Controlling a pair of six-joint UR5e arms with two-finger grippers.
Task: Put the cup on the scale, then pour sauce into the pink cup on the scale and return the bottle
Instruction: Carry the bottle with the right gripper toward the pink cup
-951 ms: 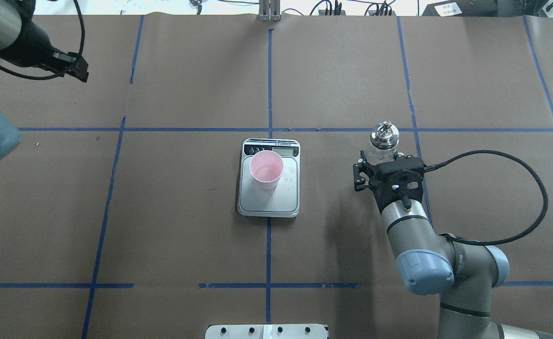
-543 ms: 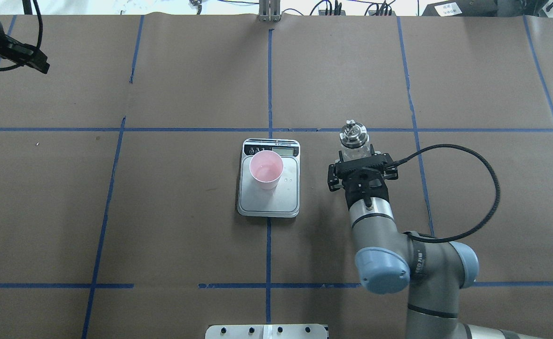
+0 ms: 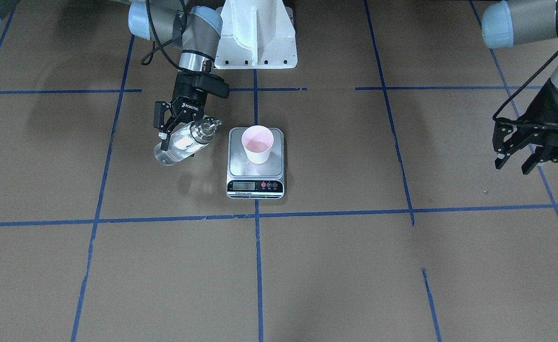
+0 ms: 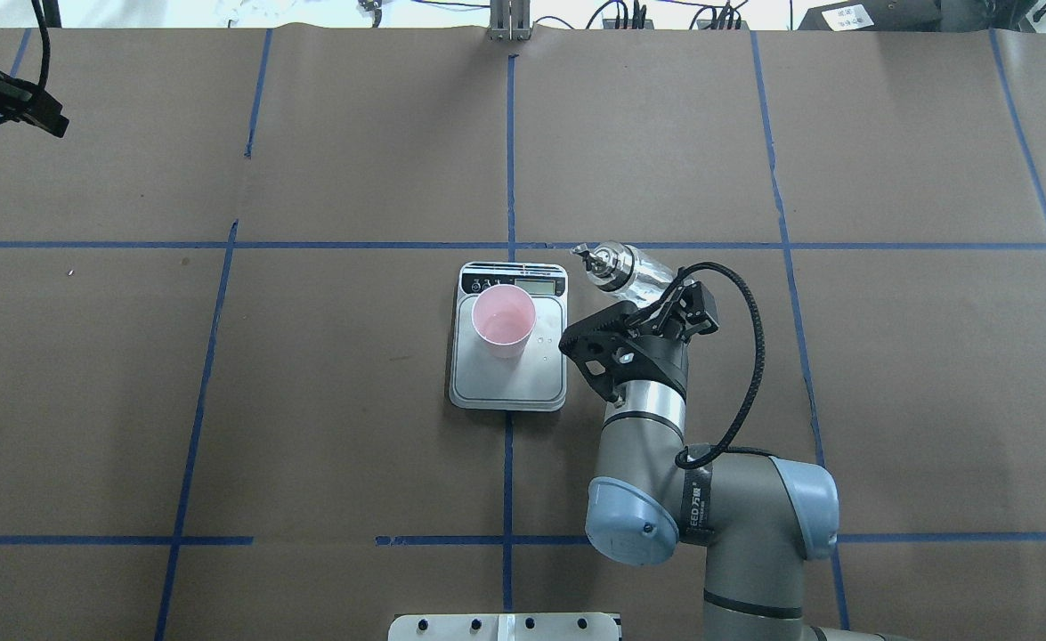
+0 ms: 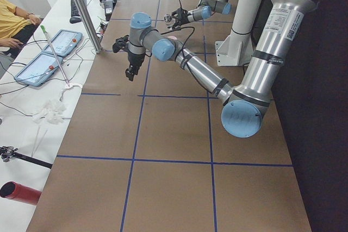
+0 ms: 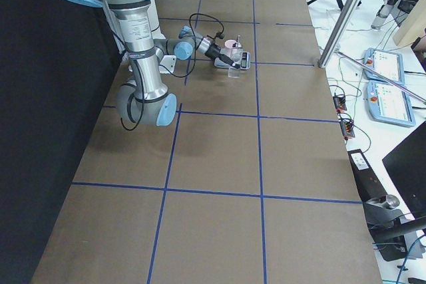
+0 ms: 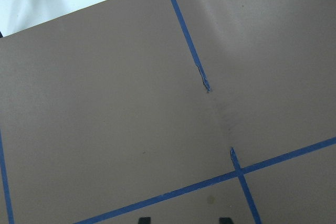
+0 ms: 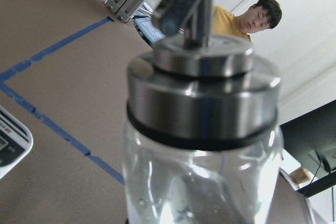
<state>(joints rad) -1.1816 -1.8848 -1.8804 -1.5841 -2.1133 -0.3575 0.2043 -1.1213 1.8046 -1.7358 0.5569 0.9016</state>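
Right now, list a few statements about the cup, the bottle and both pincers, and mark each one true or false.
1. The cup stands on the scale. True.
2. The bottle stands upright. False: it is lifted and tilted, with its cap toward the scale.
3. The right pincer is shut on the bottle. True.
4. The left pincer holds the cup. False: it hangs open and empty, far from the scale.

Scale (image 4: pixel 508 378) at centre of table (image 4: pixel 309 401). Cup (image 4: pixel 504 320) on scale plate, toward display end. Bottle (image 4: pixel 634 270) tilted in air just beside scale on robot's right, cap toward scale, held in right gripper (image 4: pixel 665 294). Left gripper (image 3: pixel 511 166) well apart, far on robot's left.
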